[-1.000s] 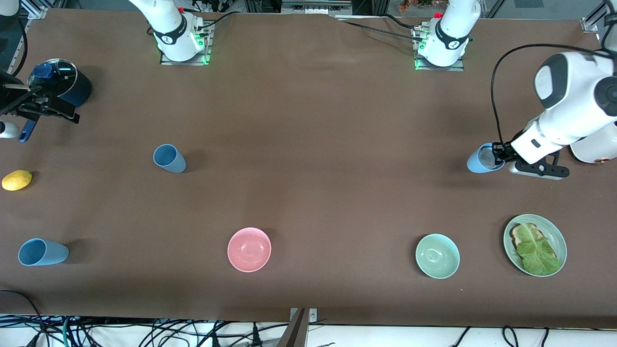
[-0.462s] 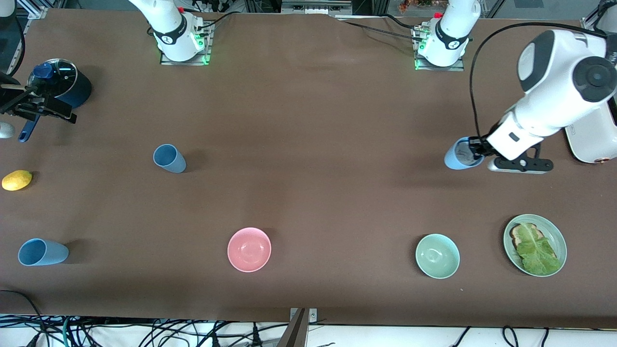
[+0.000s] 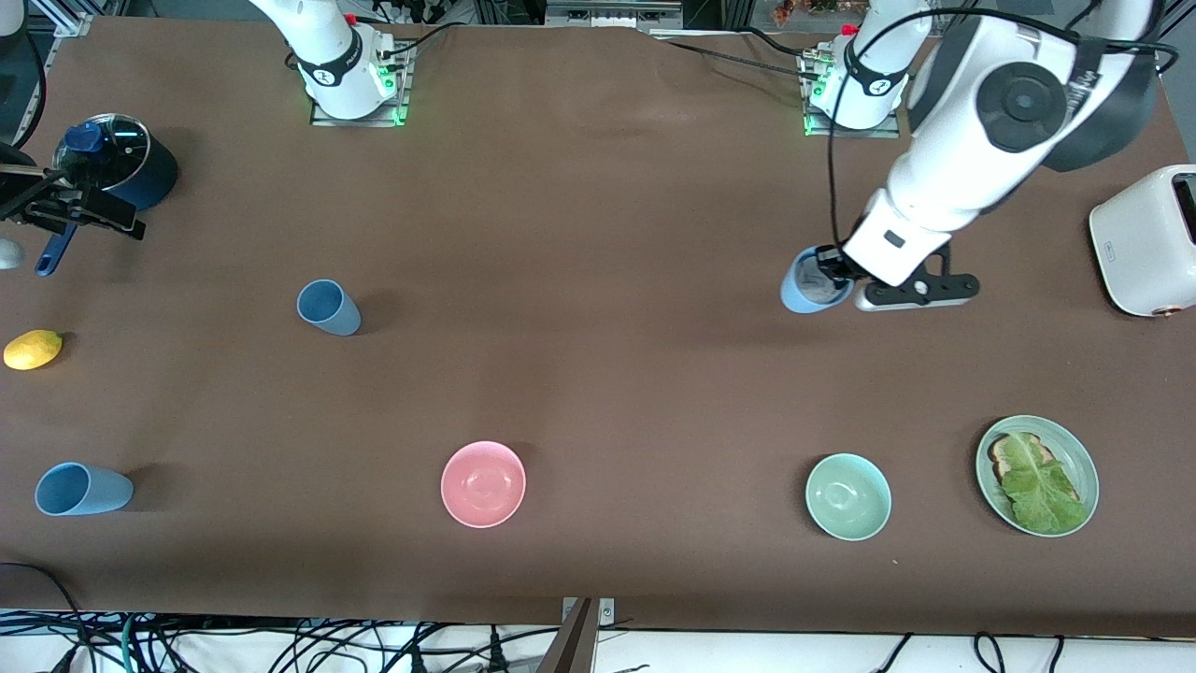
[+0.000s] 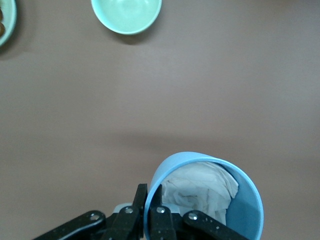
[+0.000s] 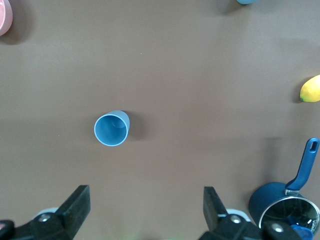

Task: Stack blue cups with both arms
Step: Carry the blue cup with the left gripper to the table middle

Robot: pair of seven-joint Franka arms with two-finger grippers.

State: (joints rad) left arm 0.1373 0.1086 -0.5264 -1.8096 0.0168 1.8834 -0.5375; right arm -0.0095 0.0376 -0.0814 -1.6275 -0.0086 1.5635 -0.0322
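My left gripper is shut on the rim of a light blue cup, one finger inside and one outside, and holds it over the table. In the left wrist view that cup has crumpled white paper in it, and the left gripper pinches its wall. A slate blue cup stands upright toward the right arm's end; the right wrist view shows this cup from above. Another blue cup stands nearer the front camera. My right gripper hangs open and empty beside the pot, fingers wide apart.
A dark blue lidded pot and a lemon sit at the right arm's end. A pink bowl, a mint bowl and a plate with toast and lettuce line the near side. A white toaster stands at the left arm's end.
The left gripper has carried the light blue cup from near the toaster toward the middle of the table. The right gripper has barely moved.
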